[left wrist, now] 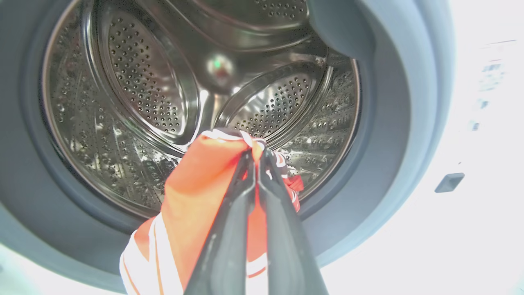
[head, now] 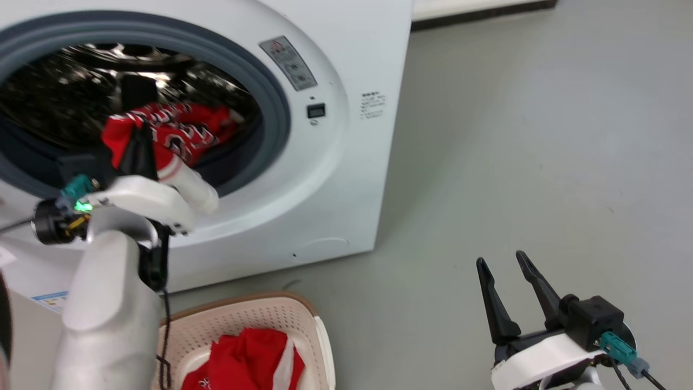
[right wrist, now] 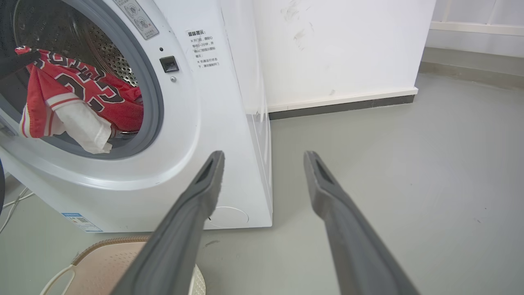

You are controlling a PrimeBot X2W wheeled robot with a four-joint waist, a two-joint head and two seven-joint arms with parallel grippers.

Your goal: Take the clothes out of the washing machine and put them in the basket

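The white washing machine (head: 346, 162) stands with its grey-rimmed porthole open at the upper left. My left gripper (head: 142, 127) is inside the porthole, shut on a red jersey (head: 178, 132) with white trim that hangs over the lower rim. From the left wrist, the closed fingers (left wrist: 278, 205) pinch the red jersey (left wrist: 196, 184) before the steel drum (left wrist: 139, 82). The same jersey (right wrist: 77, 94) shows from the right wrist. The cream basket (head: 254, 319) sits below the machine with another red jersey (head: 243, 363) in it. My right gripper (head: 503, 265) is open over the floor at lower right.
Grey floor (head: 541, 135) spreads to the right of the machine. A white wall with a dark baseboard (right wrist: 339, 106) runs behind. A cable (right wrist: 12, 203) lies on the floor left of the machine.
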